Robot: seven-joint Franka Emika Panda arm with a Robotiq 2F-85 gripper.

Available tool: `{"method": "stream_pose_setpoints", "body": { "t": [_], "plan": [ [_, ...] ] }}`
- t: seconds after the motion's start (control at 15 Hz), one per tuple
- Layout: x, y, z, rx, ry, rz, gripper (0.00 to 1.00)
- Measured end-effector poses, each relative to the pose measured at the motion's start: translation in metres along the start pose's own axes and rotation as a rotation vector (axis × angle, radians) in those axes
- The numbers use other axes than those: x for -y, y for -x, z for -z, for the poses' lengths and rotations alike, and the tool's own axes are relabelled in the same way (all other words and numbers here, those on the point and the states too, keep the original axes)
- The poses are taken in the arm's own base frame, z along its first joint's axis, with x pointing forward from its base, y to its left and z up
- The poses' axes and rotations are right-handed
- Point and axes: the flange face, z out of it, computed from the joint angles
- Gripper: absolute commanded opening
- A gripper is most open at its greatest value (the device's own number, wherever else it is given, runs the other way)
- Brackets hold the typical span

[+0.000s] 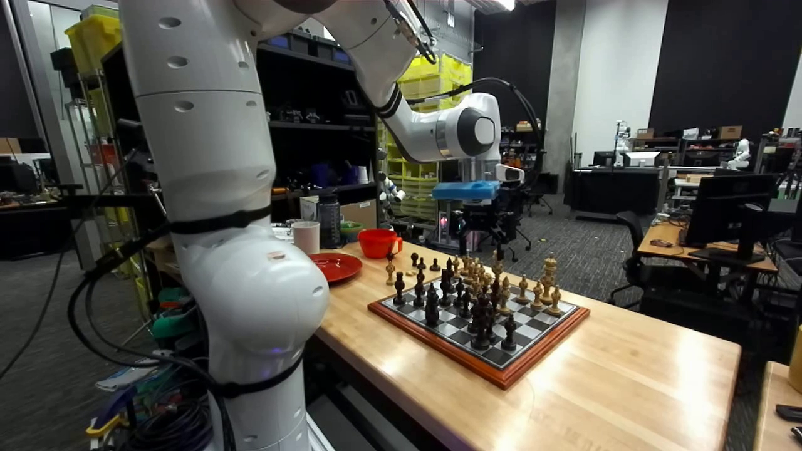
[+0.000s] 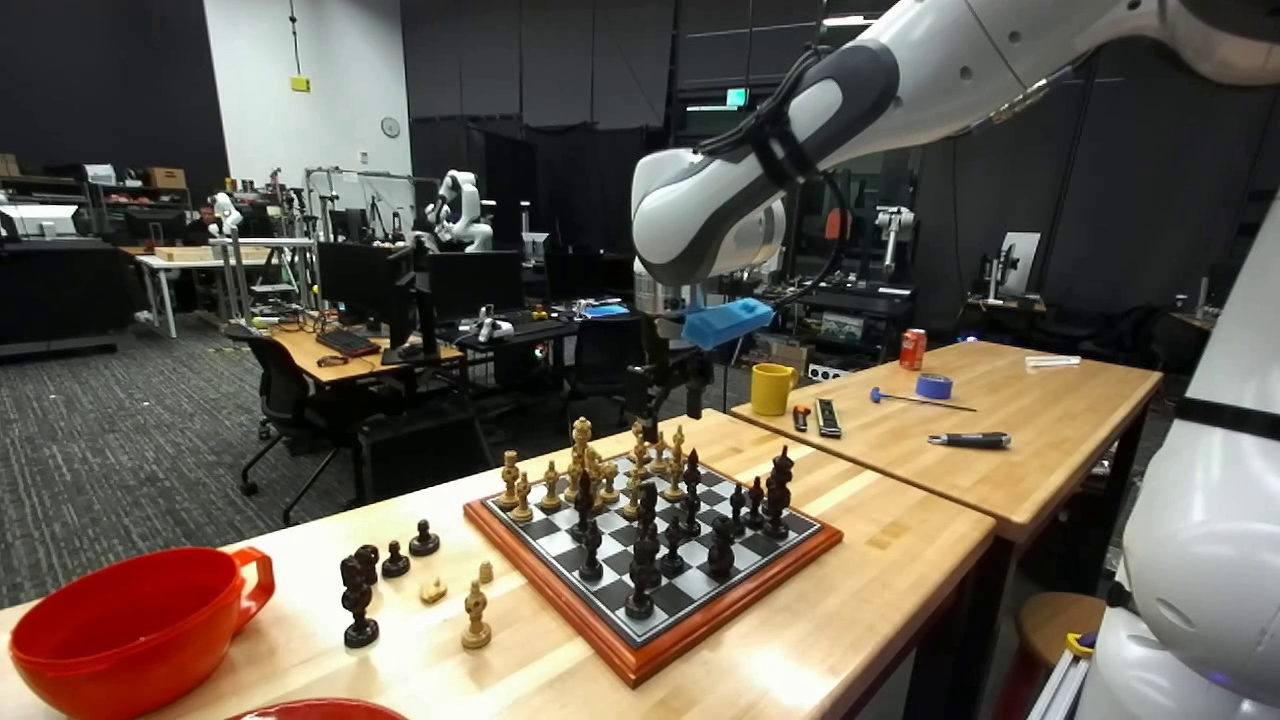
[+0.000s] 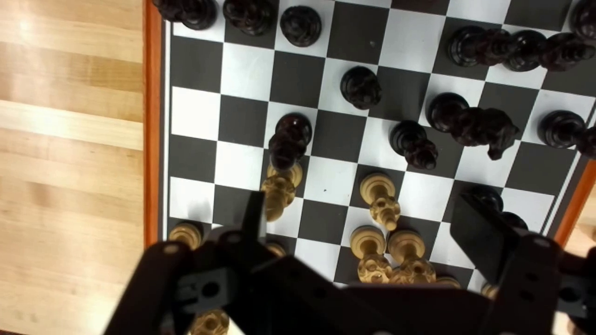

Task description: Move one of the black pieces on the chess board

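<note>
Evidently, low in the wrist view, the pincer (image 3: 361, 204) (it was spread wide) hung above the chess board (image 3: 152, 121).

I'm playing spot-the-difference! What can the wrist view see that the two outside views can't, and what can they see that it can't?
Only the wrist view: the chess board from overhead, with a tiny dark speck showing on it.

Only the exterior views: the white arm, the red bowl and the red plate.

All of them share: the chess board, black pieces, gold pieces and the gripper above the board.
</note>
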Motion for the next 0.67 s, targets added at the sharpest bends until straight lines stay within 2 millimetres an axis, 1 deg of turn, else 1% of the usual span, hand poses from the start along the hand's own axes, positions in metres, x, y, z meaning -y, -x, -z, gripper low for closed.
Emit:
{"method": "stream_pose_setpoints", "body": {
  "t": [0.67],
  "plan": [
    [0.0085, -0.0008, -0.0011, 0.002, 0.0, 0.018, 1.0]
  ]
}}
